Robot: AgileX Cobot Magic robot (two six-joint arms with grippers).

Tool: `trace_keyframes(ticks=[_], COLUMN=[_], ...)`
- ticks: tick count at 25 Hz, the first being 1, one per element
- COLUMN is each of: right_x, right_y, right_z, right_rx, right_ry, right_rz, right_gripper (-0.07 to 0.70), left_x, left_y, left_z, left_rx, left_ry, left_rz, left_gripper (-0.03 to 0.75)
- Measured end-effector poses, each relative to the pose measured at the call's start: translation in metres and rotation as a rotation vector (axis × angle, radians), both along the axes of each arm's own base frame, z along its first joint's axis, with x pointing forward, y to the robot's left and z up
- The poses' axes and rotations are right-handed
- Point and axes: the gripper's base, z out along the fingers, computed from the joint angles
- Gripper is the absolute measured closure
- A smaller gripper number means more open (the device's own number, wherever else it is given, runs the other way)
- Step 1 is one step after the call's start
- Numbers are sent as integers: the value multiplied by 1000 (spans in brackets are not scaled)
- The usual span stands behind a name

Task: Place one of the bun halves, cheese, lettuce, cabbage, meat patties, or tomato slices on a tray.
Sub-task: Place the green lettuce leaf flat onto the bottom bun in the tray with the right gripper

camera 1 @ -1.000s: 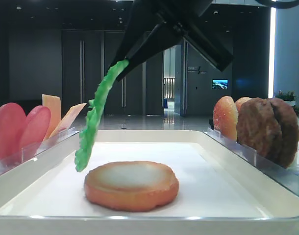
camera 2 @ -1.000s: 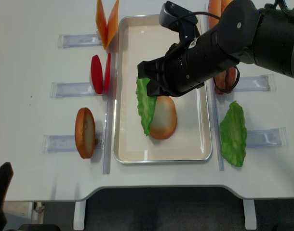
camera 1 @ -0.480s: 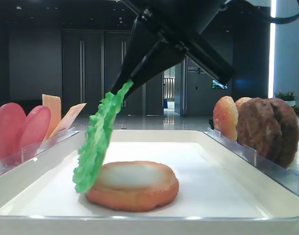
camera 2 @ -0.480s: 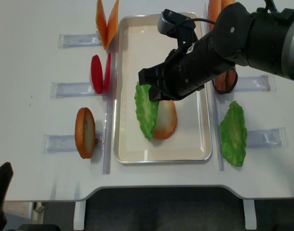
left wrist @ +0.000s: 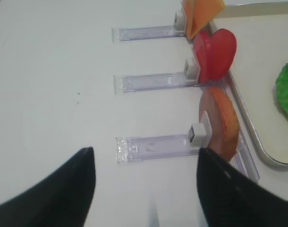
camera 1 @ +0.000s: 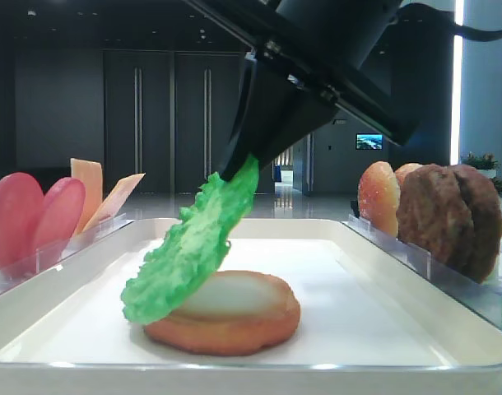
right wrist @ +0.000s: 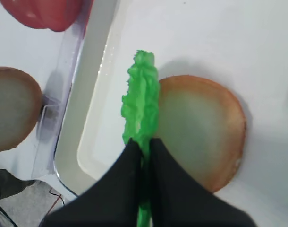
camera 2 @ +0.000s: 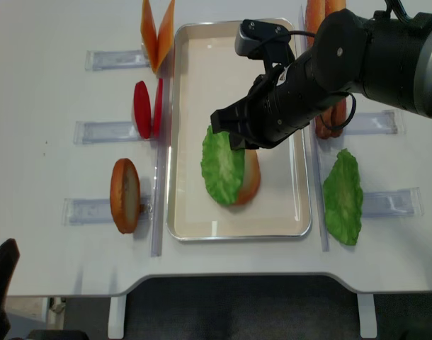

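My right gripper (right wrist: 141, 144) is shut on the top edge of a bright green ruffled lettuce (right wrist: 141, 104) leaf. The lettuce (camera 1: 193, 247) slants down over the left part of a bun half (camera 1: 243, 321) lying flat on the white tray (camera 1: 374, 313). Its lower tip seems to touch the bun's left rim. From above, the lettuce (camera 2: 223, 166) covers most of the bun half (camera 2: 252, 178) under the right gripper (camera 2: 230, 138). My left gripper (left wrist: 145, 156) stands open over bare table left of the tray, holding nothing.
Clear holders flank the tray (camera 2: 195, 71). On the left are cheese (camera 2: 158, 32), tomato slices (camera 2: 141, 110) and an upright bun half (camera 2: 124, 185). On the right are meat patties (camera 2: 329, 120) and a second lettuce leaf (camera 2: 343, 195).
The right gripper has moved right and down with the lettuce. The leaf has swung from hanging almost upright beside the bun half to slanting over it.
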Motion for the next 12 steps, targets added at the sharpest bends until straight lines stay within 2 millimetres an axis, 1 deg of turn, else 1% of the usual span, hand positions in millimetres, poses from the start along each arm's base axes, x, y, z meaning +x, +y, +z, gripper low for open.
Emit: trace_keyframes(ticks=[12], right_x=[1], right_y=[-2], right_z=[-1], right_rx=[-21], right_ry=[-7], right_rz=[-1], right_gripper=[618], left_x=[0], left_y=[0], left_z=[0], left_rx=[0], left_ry=[0], left_rz=[0], left_gripper=[199])
